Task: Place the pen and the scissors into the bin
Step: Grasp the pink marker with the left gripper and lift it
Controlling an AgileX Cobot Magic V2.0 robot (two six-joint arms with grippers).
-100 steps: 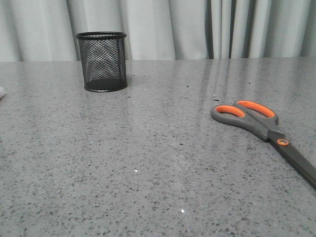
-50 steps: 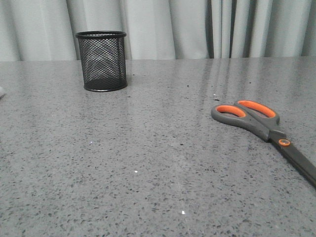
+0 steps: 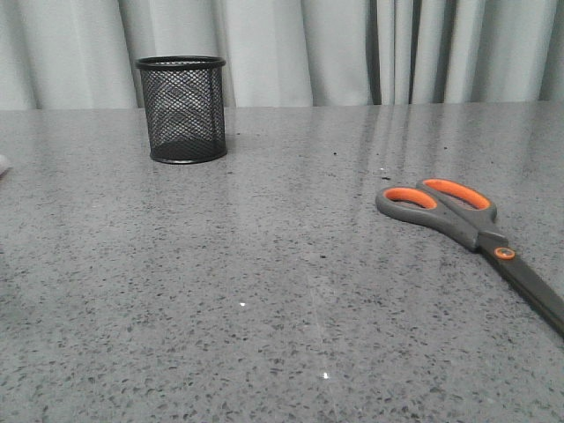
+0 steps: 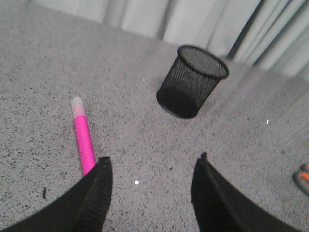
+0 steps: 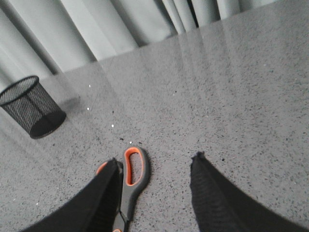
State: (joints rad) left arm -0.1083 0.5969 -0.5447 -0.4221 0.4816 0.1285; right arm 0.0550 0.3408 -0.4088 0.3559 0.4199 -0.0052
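Observation:
The black mesh bin stands upright at the back left of the table; it also shows in the left wrist view and the right wrist view. The scissors lie flat at the right, handles toward the middle. The pink pen lies flat on the table; only its pale tip shows at the front view's left edge. My left gripper is open and empty above the table, one fingertip just over the pen's near end. My right gripper is open above the scissors' handles, one finger covering one loop.
Pale grey curtains hang behind the speckled grey table. Neither arm shows in the front view.

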